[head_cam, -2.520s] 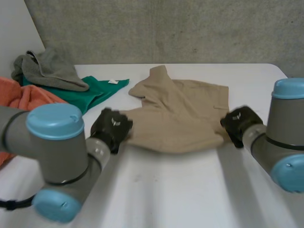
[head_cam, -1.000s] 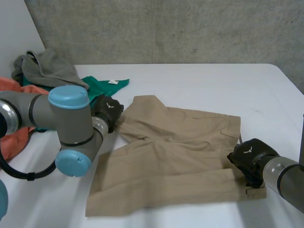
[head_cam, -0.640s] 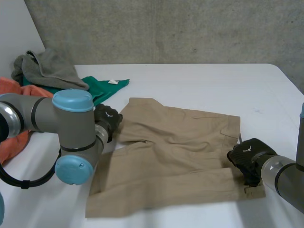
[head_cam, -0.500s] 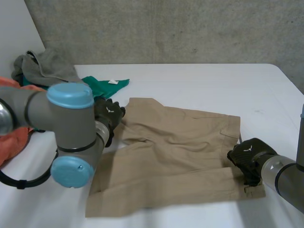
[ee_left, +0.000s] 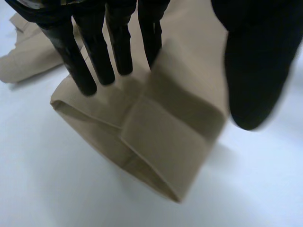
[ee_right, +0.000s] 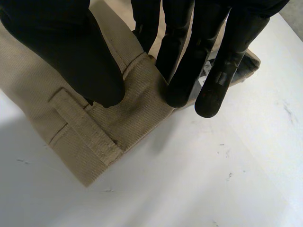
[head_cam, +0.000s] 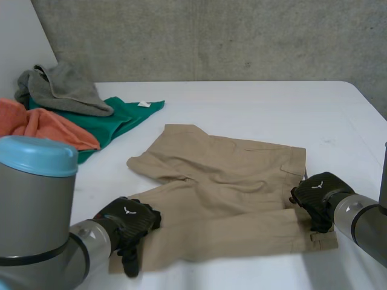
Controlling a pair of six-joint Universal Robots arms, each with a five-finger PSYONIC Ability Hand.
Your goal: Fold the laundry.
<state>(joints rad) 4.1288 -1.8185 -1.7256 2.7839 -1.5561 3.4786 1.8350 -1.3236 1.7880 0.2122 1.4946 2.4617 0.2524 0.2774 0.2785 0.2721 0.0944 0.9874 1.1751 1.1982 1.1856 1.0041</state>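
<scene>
Left hand [head_cam: 128,220] moved to shorts [head_cam: 224,181] hem, fingers [ee_left: 96,56] straight

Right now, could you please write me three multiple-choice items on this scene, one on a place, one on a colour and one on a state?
1. Where is the black left hand?
A) on the grey cloth
B) at the near leg hem of the tan fabric shorts
C) beyond the table's far edge

2. What colour is the tagged cloth nearest the shorts?
A) green
B) purple
C) yellow

3. How are the shorts lying?
A) hanging in the air
B) rolled into a ball
C) spread out on the white table

Key: 1 B, the left wrist view shows its fingers over the hem. 2 A, the head view shows it green, just beyond the shorts. 3 C, the head view shows them spread open on the tabletop.
</scene>
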